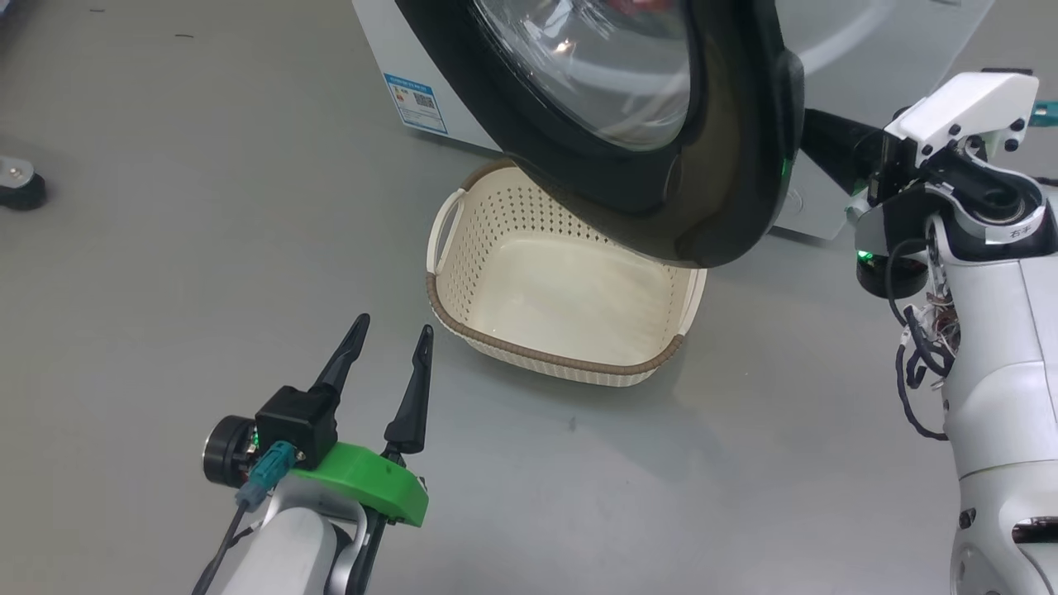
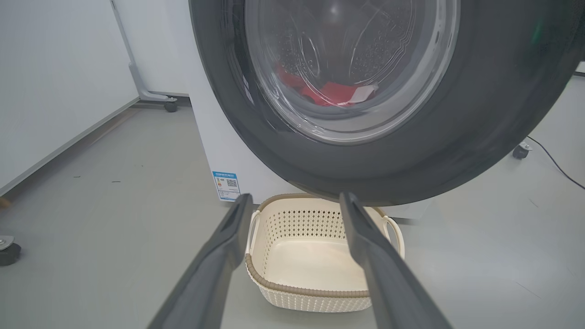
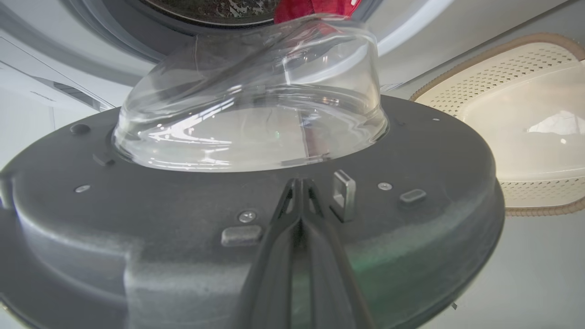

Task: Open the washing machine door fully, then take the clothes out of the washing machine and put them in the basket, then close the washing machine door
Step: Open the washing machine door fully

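The washing machine door [image 1: 727,165] stands partly open, its black ring hanging over the far side of the basket [image 1: 529,351]. My right gripper [image 3: 299,182] is shut and empty, with its tips against the door's black inner rim [image 3: 137,205], beside the metal latch hook [image 3: 343,187] and below the glass bowl [image 3: 251,114]. Red clothes [image 2: 333,93] lie in the drum, seen through the door glass, with a red edge of the clothes [image 3: 315,7] above the bowl. My left gripper [image 1: 393,326] hovers open and empty over the floor, just left of the empty basket [image 2: 315,292].
The white washing machine [image 2: 215,137] carries a blue label [image 1: 416,103] low on its front. My right arm [image 1: 992,330] stands close to the door's right edge. A caster wheel [image 1: 16,186] sits on the grey floor at far left. A cable [image 2: 553,160] runs along the floor.
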